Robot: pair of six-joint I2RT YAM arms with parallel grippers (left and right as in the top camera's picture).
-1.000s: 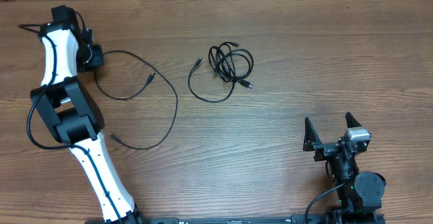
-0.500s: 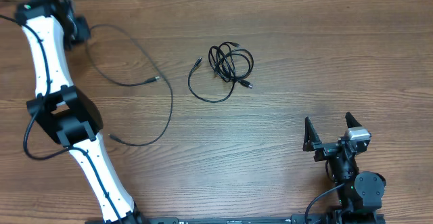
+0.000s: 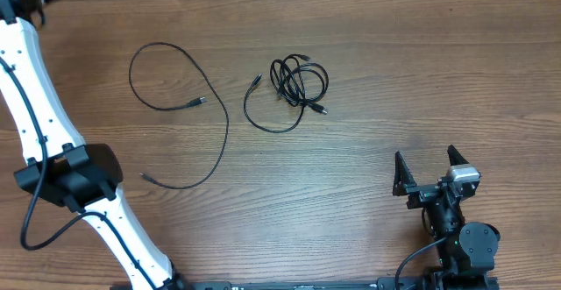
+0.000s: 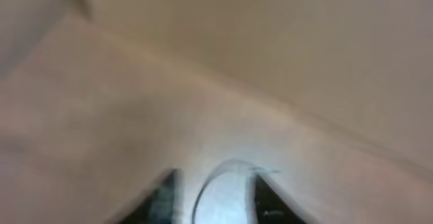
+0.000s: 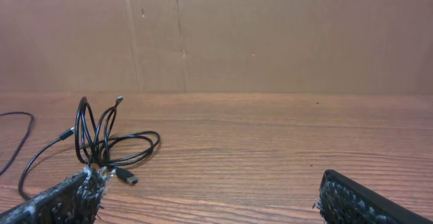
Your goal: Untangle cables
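Cord (image 3: 228,128) loose x1 | bundle (image 3: 298,81) tangled x1 | not touching

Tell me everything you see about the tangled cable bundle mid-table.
The tangled bundle is thin, glossy black cord wound into several overlapping loops, a few arching up off the wood. One wider loop trails out to its left. Small plugs stick out at its edges. It rests on the wooden table; nothing else touches it.
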